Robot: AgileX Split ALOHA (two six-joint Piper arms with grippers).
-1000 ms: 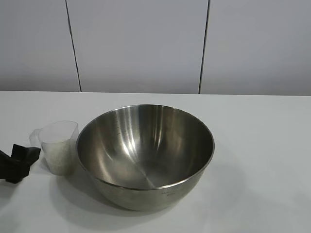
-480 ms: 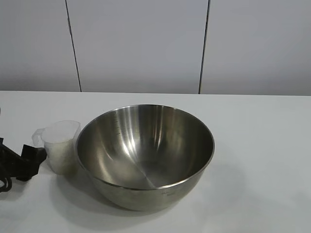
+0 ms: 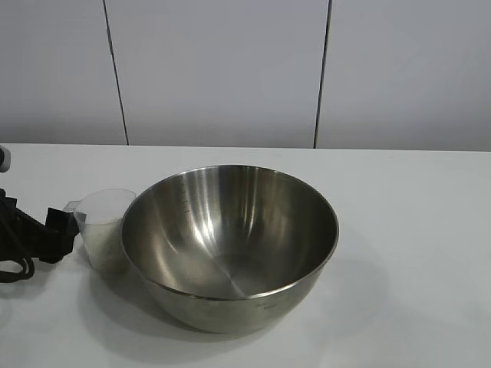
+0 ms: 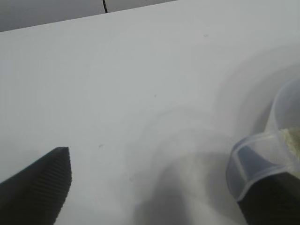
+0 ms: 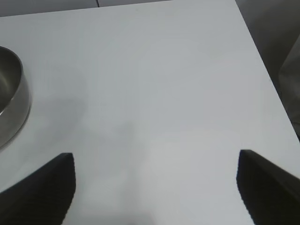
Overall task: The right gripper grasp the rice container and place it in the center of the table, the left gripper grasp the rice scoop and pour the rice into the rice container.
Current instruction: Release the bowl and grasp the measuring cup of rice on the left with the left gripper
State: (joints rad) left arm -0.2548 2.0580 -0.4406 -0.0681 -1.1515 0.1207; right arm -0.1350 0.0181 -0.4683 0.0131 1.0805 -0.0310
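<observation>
Left tool (image 3: 63, 230) in at the scoop handle, spread wide.

Steel rice container (image 3: 230, 241) upright at mid tabletop (image 3: 414, 215), nothing inside it. Just beside it toward the left arm, touching or nearly so: rice scoop (image 3: 105, 230), upright, white rice (image 3: 107, 249) showing through the clear wall. From the left wrist: fingers well apart, one fingertip (image 4: 267, 201) right against the scoop's loop handle (image 4: 258, 161), the other (image 4: 42, 183) out over bare tabletop; nothing pinched. Right tool (image 5: 154, 187) released too, jaws wide over bare tabletop, container rim (image 5: 14, 93) off to one side.
</observation>
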